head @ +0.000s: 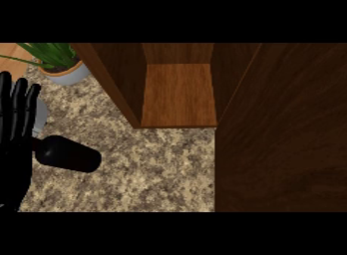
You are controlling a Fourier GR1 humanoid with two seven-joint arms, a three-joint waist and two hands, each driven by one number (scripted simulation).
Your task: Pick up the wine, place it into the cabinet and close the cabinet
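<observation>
The wine bottle [70,154] is dark, almost black, and sits on the speckled stone counter [154,169] at the lower left. My left hand [7,129] stands at the view's left edge with its fingers straight and pointing up, open. It overlaps the bottle's left end, and I cannot tell whether it touches it. The wooden cabinet [178,94] stands open at the top middle, showing a bare lighter shelf floor. Its dark door [290,129] is swung out and fills the right side of the view. My right hand does not show.
A potted green plant in a grey pot [65,70] stands at the top left beside the cabinet's left wall. A grey object [40,117] shows partly behind my left hand. Open counter lies between the bottle and the cabinet.
</observation>
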